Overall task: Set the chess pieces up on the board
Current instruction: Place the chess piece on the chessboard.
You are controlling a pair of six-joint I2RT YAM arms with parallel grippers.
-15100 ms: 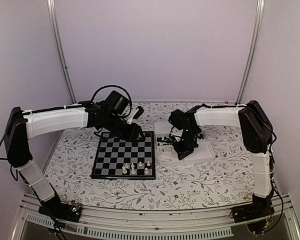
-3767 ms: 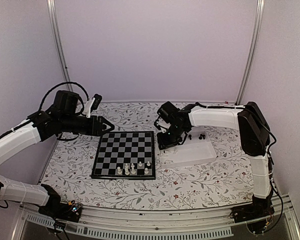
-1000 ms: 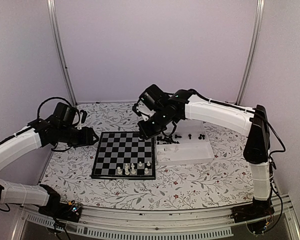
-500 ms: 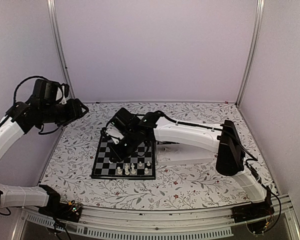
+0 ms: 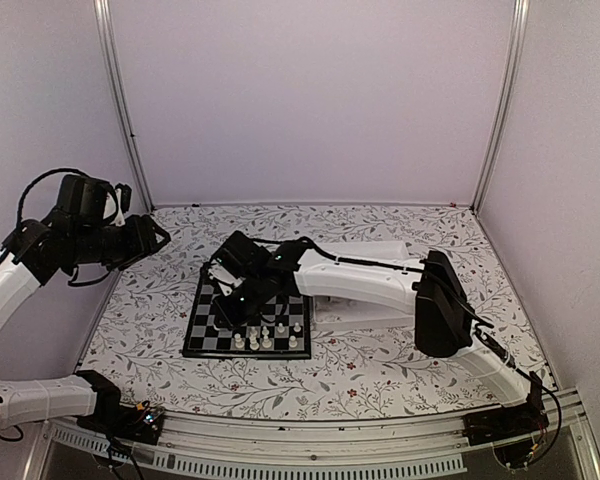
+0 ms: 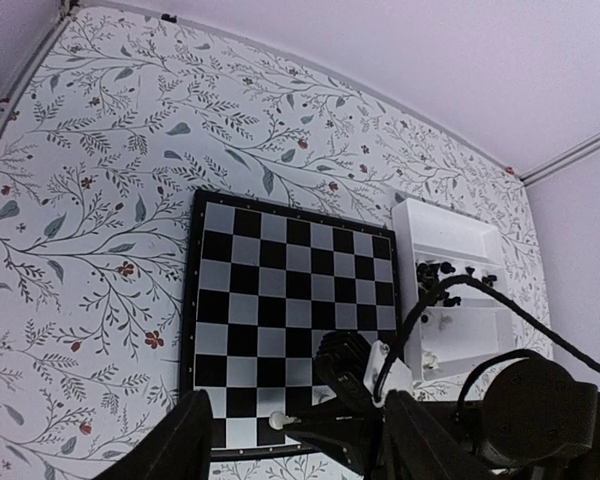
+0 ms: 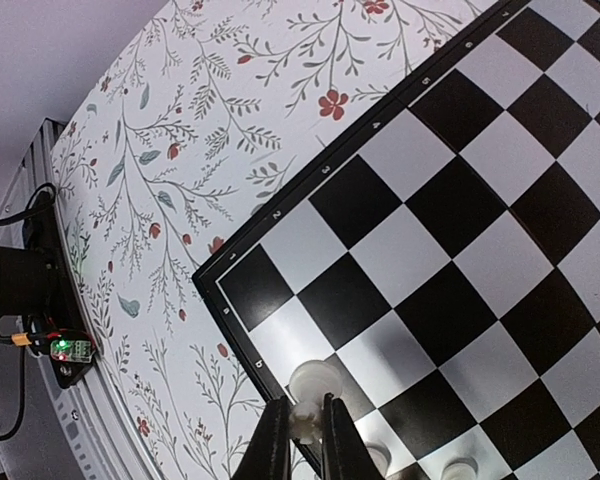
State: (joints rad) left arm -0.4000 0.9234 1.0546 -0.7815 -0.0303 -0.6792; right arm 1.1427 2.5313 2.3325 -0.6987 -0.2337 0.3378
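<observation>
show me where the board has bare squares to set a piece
Free: the far rows of the board, from its far border down to the right gripper. Crowded: the near rows, where white pieces stand and that gripper holds another.

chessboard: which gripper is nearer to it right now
Right. The right gripper is low over the board's near left squares, shut on a white piece; the left gripper is raised off to the board's left, open.
</observation>
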